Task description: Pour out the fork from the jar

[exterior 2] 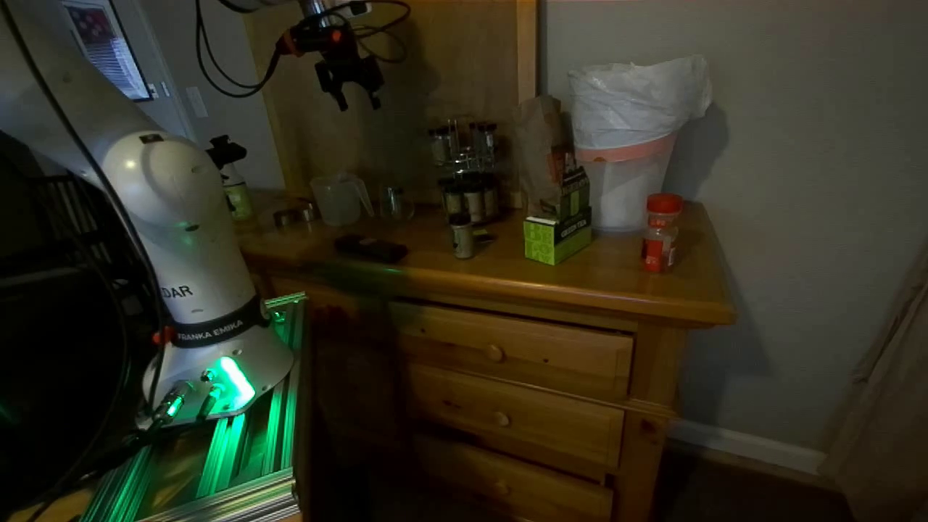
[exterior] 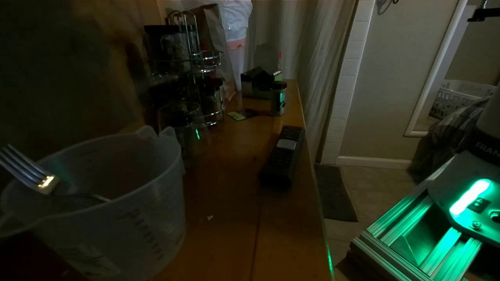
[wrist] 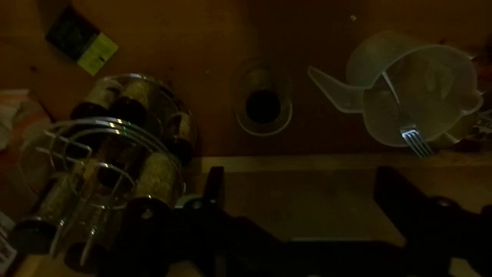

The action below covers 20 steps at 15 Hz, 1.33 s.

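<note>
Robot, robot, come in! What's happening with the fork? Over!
End effector open, empty, up high. Fork in jar, tines poking out. Glass near jar, possibly in the way.

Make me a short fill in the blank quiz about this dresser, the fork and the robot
1. In the jar, the fork leans with its ____ poking out.
2. Not shut, the tool is ____.
3. Print on the box reads GREEN ____.
4. The plastic bag in the bin is colored ____.

Missing words: tines; open; TEA; white.
</note>
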Each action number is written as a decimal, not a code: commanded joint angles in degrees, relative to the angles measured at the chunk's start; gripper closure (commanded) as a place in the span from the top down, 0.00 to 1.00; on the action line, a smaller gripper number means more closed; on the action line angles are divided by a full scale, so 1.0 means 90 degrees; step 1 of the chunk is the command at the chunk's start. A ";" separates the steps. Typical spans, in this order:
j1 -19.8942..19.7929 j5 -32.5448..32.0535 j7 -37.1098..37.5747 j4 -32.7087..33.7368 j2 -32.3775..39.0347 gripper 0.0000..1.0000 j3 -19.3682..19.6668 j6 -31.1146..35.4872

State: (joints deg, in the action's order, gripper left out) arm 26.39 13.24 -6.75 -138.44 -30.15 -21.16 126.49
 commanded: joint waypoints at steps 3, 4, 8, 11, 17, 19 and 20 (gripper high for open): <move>0.0663 0.0195 -0.1667 0.0019 0.0748 1.00 0.0353 0.1484; 0.0813 0.0287 -0.2009 0.0005 0.0858 1.00 0.0437 0.1695; 0.1663 0.0928 -0.3353 -0.0259 0.0997 1.00 0.0802 0.2154; 0.2412 0.1703 -0.4572 -0.0670 0.0784 1.00 0.1195 0.2097; 0.2671 0.1768 -0.5249 -0.0478 0.1009 1.00 0.1441 0.1737; 0.2830 0.1825 -0.6058 -0.0599 0.0871 1.00 0.1570 0.1429; 0.2883 0.1858 -0.6414 -0.0701 0.0779 1.00 0.1602 0.1361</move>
State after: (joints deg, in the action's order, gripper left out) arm 50.32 28.87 -56.05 -143.37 -21.38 -8.64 141.87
